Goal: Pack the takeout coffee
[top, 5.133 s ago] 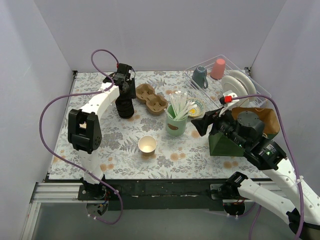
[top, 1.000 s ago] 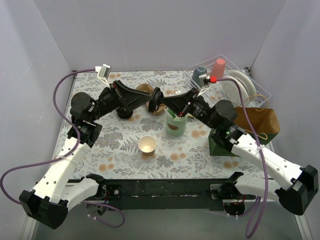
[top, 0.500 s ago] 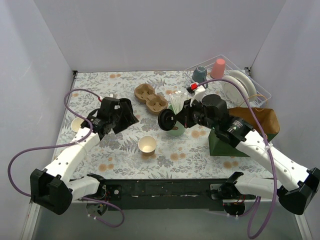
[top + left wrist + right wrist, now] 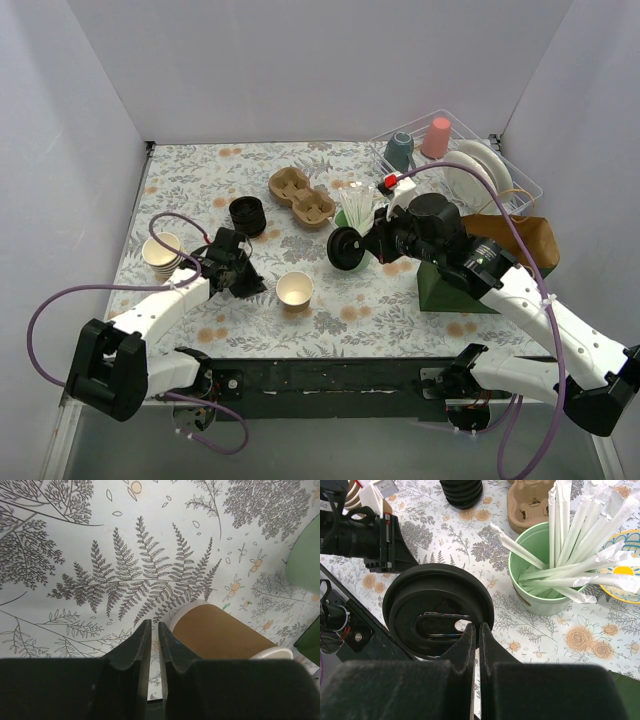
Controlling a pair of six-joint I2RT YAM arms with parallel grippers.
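Black round plastic lid (image 4: 437, 597) pinched by right pincer (image 4: 475, 626).

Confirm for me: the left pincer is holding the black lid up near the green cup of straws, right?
No. It is the right pincer that holds the black lid near the green cup of straws, as the right wrist view shows.

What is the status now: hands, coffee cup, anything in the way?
Left hand shut, empty, beside small brown paper cup, no lid on. Right hand grips round black plastic lid in air. Only the cup between them.
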